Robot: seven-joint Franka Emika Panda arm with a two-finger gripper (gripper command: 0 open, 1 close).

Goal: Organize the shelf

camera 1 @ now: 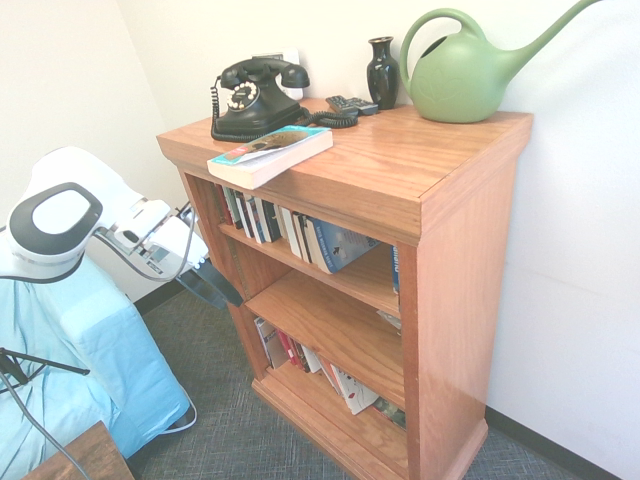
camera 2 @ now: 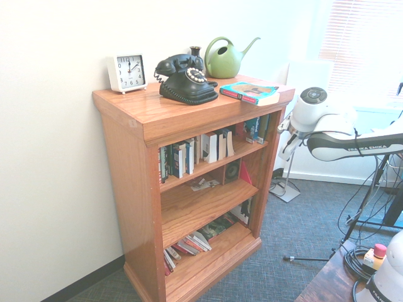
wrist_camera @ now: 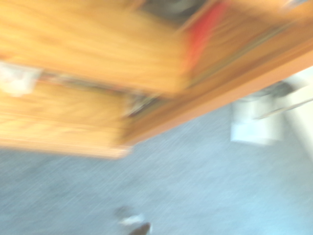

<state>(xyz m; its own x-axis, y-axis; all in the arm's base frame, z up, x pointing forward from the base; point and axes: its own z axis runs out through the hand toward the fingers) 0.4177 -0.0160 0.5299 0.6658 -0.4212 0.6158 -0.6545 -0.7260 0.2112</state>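
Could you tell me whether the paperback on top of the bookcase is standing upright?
No, the paperback lies flat on the bookcase top, its cover facing up.

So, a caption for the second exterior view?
A white robot arm beside a wooden bookcase topped with a black telephone.

White arm, rounded joint housings, grey-ringed cap, dark "FRANKA EMIKA" lettering; dark-tipped gripper was fitted.
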